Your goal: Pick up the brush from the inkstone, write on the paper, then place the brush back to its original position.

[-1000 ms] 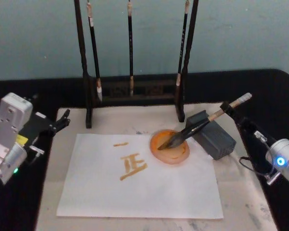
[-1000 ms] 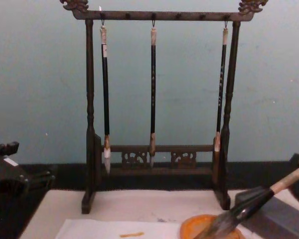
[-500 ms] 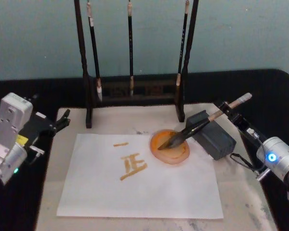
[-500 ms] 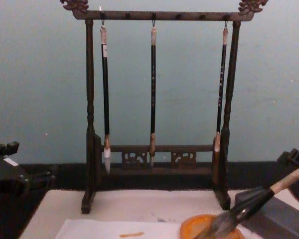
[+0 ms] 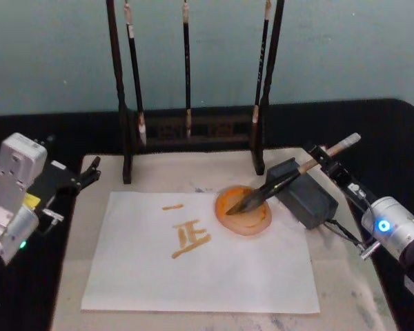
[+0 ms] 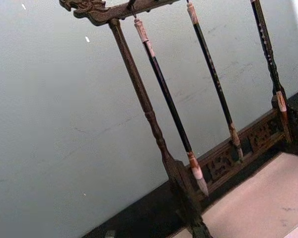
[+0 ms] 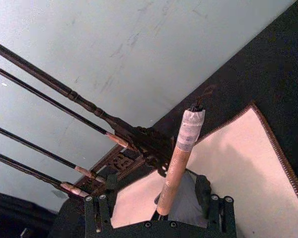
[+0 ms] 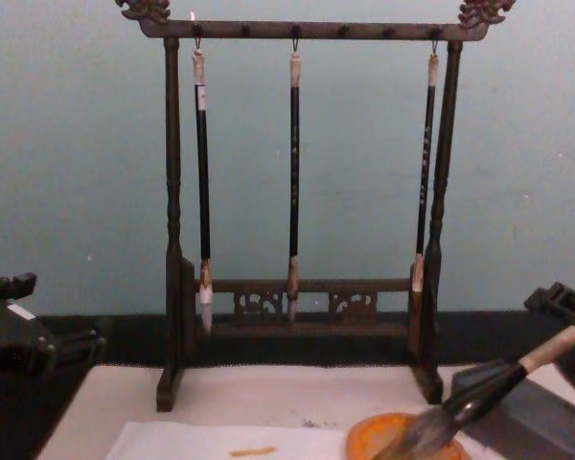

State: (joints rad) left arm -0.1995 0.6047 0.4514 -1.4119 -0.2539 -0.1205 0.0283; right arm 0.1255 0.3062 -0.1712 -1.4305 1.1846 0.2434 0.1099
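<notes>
In the chest view, the bristle tip of the large beige-handled calligraphy brush (image 8: 498,381) is cut off by the lower edge at 5 o'clock. The round orange dish (image 8: 383,433) and the white paper sheet (image 8: 172,443) are clipped along the same edge. The black left gripper (image 8: 38,326) is cropped at 8 o'clock. In the right wrist view, the brush's dark lower section is hidden behind the black right gripper (image 7: 158,199). In the head view, the dark wooden brush stand (image 5: 214,129) is truncated at 12 o'clock.
</notes>
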